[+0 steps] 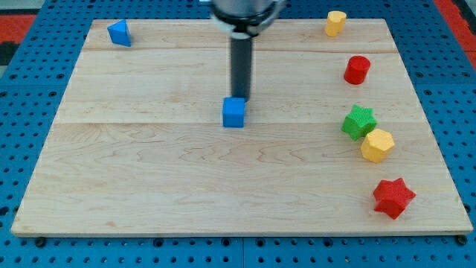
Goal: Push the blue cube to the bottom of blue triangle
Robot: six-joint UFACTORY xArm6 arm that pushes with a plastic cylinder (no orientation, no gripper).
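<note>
The blue cube (233, 112) sits near the middle of the wooden board (186, 171). The blue triangle (119, 33) lies at the board's top left corner, far up and to the left of the cube. My tip (242, 100) is at the lower end of the dark rod, right at the cube's top right edge, touching it or nearly so.
Along the view's right side lie a yellow block (335, 23), a red cylinder (357, 69), a green star (359, 121), a yellow hexagon (377, 144) touching the green star, and a red star (393, 197). A blue pegboard surrounds the board.
</note>
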